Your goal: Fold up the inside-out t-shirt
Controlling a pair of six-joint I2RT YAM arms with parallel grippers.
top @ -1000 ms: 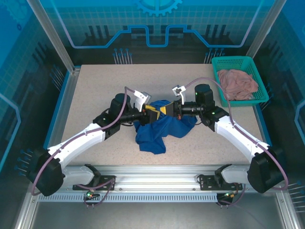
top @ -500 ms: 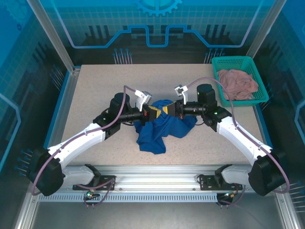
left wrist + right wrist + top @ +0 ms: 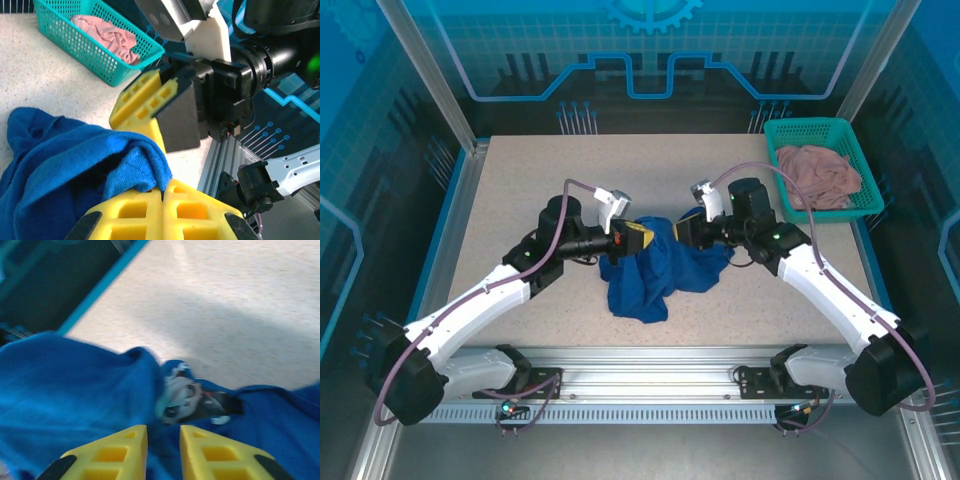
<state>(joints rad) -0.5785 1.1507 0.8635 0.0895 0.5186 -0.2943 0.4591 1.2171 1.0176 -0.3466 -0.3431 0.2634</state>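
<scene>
A green basket with a pink cloth in it sits on the counter, well off to the outer side of the right gripper and apart from everything else. What crowds the work is the arms themselves: the left gripper faces the right one almost tip to tip, with the blue t-shirt bunched between them.

The shirt is a crumpled heap. Its top edge is gathered at the left gripper, and its longer run trails from there toward the arm bases, with a shorter lobe under the right gripper.

The left wrist view has the left gripper clamped on a folded edge of the shirt, the other gripper's yellow finger just beyond, and the basket and pink cloth behind. The right wrist view has the right gripper part open with shirt fabric just beyond its tips, and a small pale label just ahead of its tips.
</scene>
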